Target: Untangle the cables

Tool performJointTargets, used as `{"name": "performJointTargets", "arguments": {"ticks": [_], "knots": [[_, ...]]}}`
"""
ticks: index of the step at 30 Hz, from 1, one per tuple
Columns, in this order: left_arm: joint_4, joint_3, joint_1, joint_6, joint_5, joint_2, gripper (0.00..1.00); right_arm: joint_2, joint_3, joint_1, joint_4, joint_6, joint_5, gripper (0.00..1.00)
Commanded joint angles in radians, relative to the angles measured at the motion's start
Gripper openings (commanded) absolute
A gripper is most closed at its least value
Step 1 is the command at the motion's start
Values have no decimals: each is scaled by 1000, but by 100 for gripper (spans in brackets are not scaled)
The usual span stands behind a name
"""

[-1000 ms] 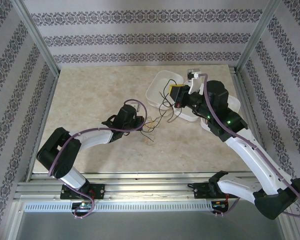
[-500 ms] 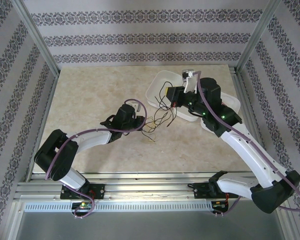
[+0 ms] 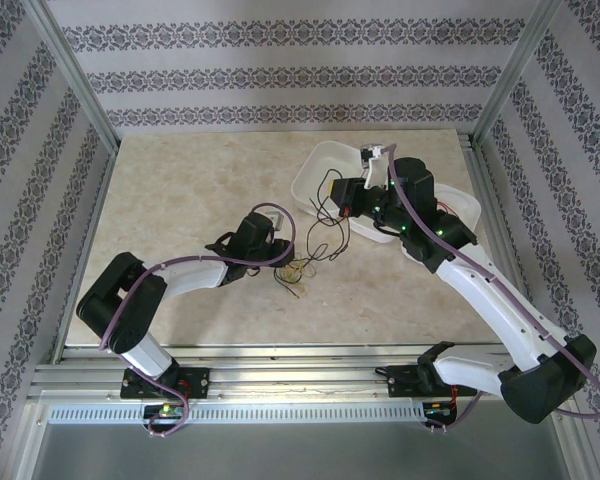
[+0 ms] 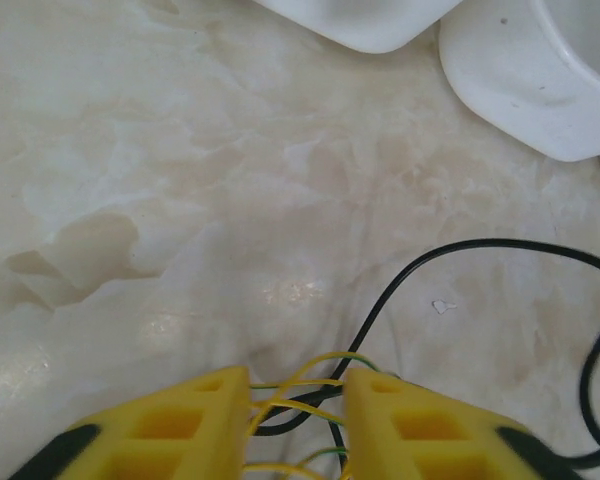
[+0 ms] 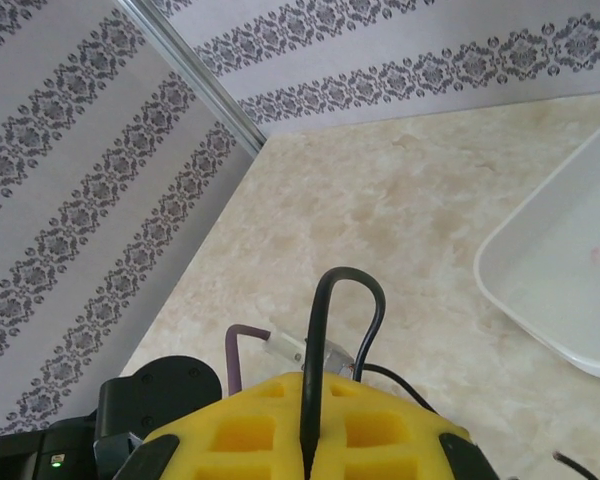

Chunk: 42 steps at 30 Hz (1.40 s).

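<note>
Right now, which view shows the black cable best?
Top external: the black cable runs from the right claw down to the table. Left wrist shows one curve of it; right wrist, the loop pinched in the claw.

Pale wallpaper banded with dark floral pattern covers the walls at the top and both sides of the frame. Aluminium posts rise at the corners. A beige marble-look tabletop fills the middle, evenly lit, with a slotted metal rail along the bottom.
</note>
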Motion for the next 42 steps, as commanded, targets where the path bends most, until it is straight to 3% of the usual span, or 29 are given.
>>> {"name": "performJointTargets", "arguments": {"ticks": [1,3,4,12,20,24,28,32,38,42], "knots": [[35,-21,-11,-29,-39,-26,48,3,-6,-8,21,15,-16,0],[26,-39,-10,-28,-83,-62,67,-1,-4,-8,22,15,-15,0],[19,-46,-8,-25,-100,-79,69,0,-3,-9,22,13,-14,0],[35,-98,1,64,-159,-219,70,1,2,-9,30,18,-23,0],[253,-97,0,333,152,-238,77,-7,5,-7,37,29,-41,0],[344,-90,0,420,226,-189,78,-16,8,-5,44,40,-57,0],[484,-110,0,441,196,-150,78,-22,15,-4,43,46,-69,0],[478,-64,0,465,174,-99,78,-25,20,-1,55,56,-85,0],[533,-29,1,450,153,-21,63,-24,35,2,54,62,-112,0],[556,1,1,440,172,18,61,-28,45,2,54,66,-132,0]]}}
